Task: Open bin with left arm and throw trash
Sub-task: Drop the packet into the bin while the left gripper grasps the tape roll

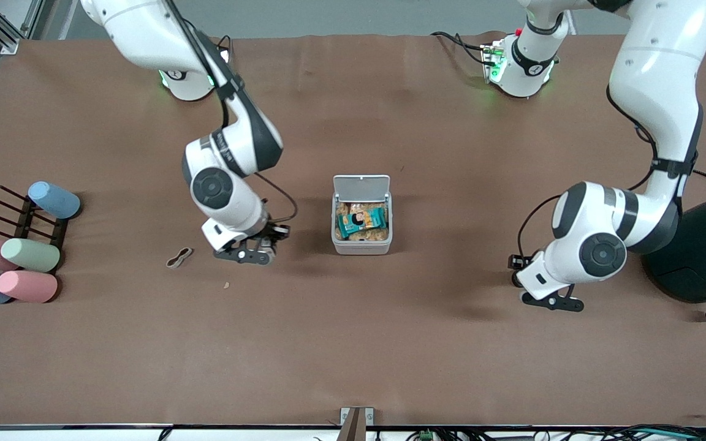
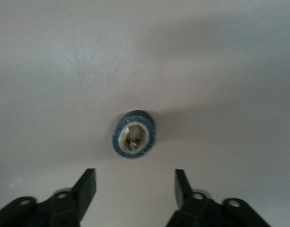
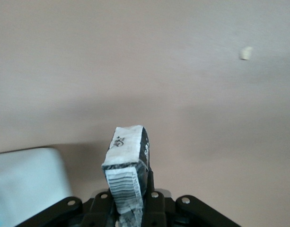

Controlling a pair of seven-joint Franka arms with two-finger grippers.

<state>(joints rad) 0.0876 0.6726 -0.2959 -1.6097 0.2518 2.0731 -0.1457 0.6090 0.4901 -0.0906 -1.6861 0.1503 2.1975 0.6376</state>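
Looking close first, my right gripper (image 3: 128,208) has its jaws pinched on a glossy black snack packet (image 3: 128,175), whose white barcoded end sticks up while the rest is hidden between them. It hangs low over the brown tabletop (image 1: 353,343), beside the bin (image 1: 362,244). My left gripper (image 2: 135,189) hovers with jaws spread wide and empty over a little tape-roll ring (image 2: 134,134), a dark rim around a pale core; the front view hides that ring under my left arm. A beige rubber-band loop (image 1: 179,258) lies flat toward the right arm's end. Farther off, the white rounded-corner box stands with its lid (image 1: 361,185) tipped up, wrappers inside. Pastel cylinders (image 1: 28,255) rest by a dark rack, and a dark teal round container (image 1: 705,251) is cut off at the edge.
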